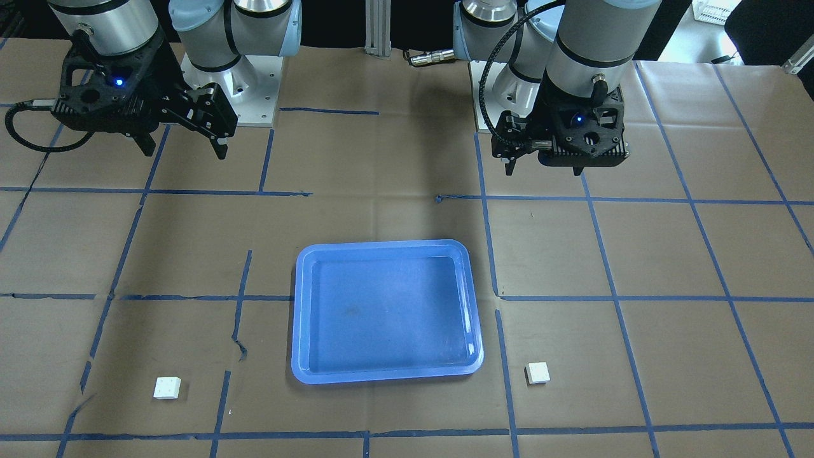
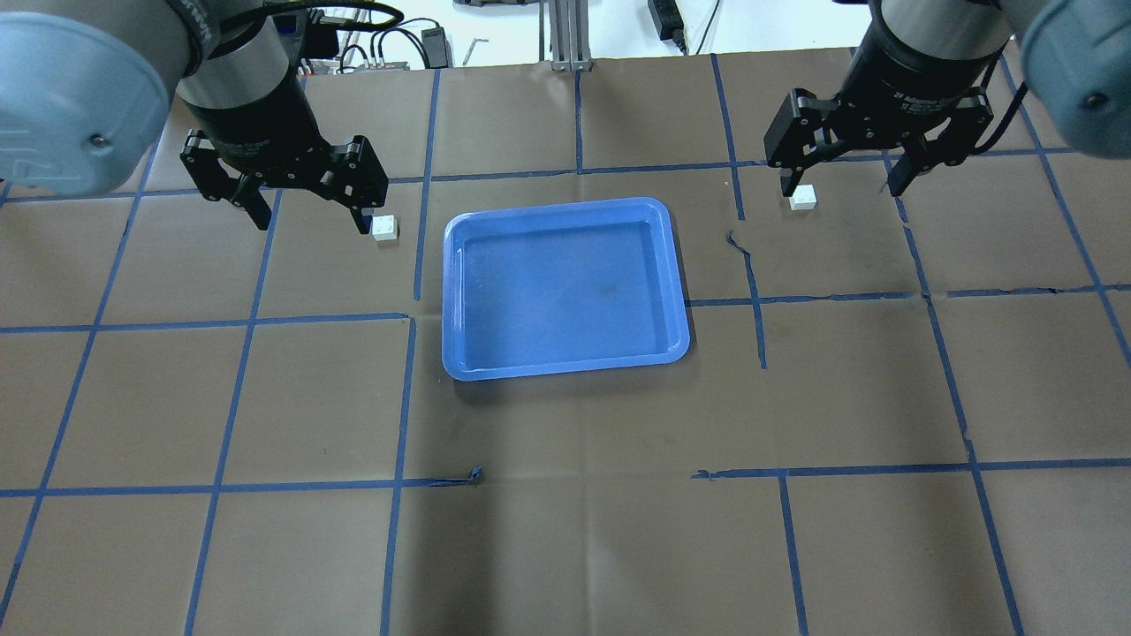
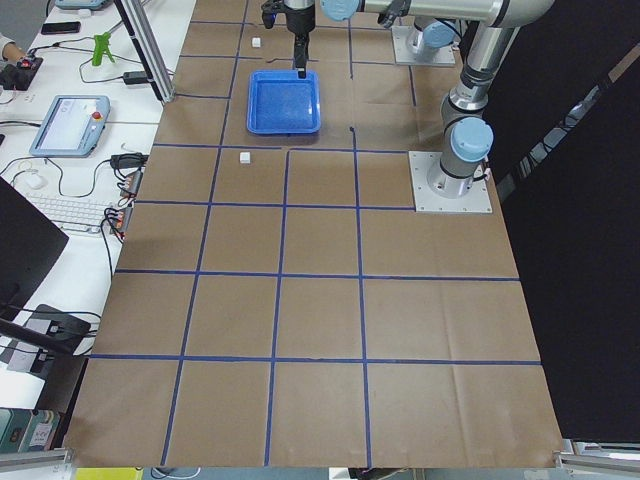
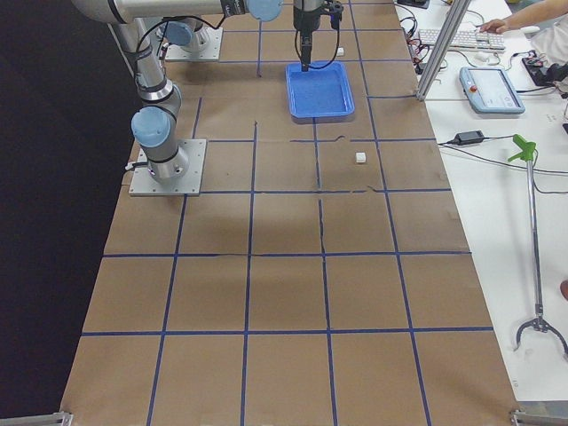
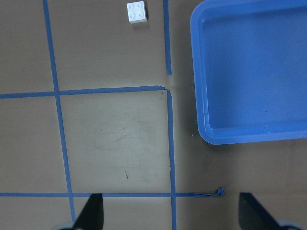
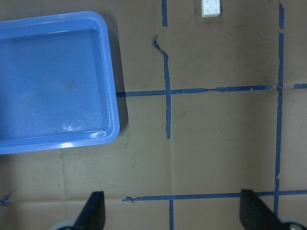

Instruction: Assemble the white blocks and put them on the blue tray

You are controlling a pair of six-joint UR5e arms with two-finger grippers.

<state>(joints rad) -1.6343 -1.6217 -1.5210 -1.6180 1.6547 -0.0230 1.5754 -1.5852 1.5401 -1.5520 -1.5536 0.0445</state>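
Two white blocks lie on the table, one on each side of the empty blue tray point(image 2: 565, 287). One white block point(image 2: 384, 228) is on my left side; it also shows in the front view point(image 1: 538, 373) and the left wrist view point(image 5: 136, 12). The other white block point(image 2: 802, 198) is on my right side; it also shows in the front view point(image 1: 167, 387) and the right wrist view point(image 6: 211, 8). My left gripper point(image 2: 309, 216) is open and empty, raised above the table. My right gripper point(image 2: 839, 187) is open and empty, also raised.
The table is covered in brown paper with a grid of blue tape point(image 2: 406, 397). The arm bases point(image 1: 229, 95) stand at the robot's edge. A desk with a keyboard and a teach pendant point(image 4: 493, 89) lies beyond the far edge.
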